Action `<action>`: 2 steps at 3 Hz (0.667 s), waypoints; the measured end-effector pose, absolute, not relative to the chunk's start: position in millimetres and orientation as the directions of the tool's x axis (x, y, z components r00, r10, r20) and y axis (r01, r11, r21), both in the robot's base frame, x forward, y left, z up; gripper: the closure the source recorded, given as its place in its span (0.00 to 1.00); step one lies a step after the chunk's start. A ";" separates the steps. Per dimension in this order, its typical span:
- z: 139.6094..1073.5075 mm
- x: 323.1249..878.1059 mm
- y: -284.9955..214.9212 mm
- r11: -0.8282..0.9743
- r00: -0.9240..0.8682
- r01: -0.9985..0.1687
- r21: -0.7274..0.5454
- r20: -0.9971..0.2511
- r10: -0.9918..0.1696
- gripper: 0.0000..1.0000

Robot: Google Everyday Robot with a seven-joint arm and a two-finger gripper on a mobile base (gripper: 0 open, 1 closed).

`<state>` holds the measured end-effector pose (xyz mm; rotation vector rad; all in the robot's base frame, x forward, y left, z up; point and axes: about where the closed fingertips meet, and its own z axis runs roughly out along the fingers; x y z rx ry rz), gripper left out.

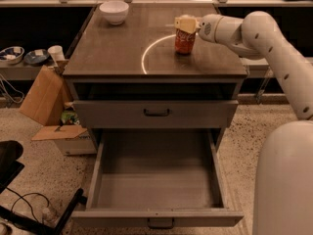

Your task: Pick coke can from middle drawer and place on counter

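Note:
The red coke can stands upright on the counter, on the right part near the white arc. My gripper reaches in from the right and sits over the can's top, its pale fingers closed around the upper part of the can. The can's base looks to be resting on the counter. The middle drawer is pulled wide open below, and its grey floor is bare.
A white bowl stands at the counter's back left. A closed drawer front sits above the open one. A cardboard box and a shelf with dishes are at the left. A black chair base is at lower left.

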<state>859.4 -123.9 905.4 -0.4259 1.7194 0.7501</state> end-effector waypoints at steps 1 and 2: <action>909.8 859.4 -123.9 0.729 -0.280 -0.632 0.261 -0.955 0.100 1.00; 909.9 859.4 -123.8 0.729 -0.280 -0.632 0.261 -0.955 0.100 0.83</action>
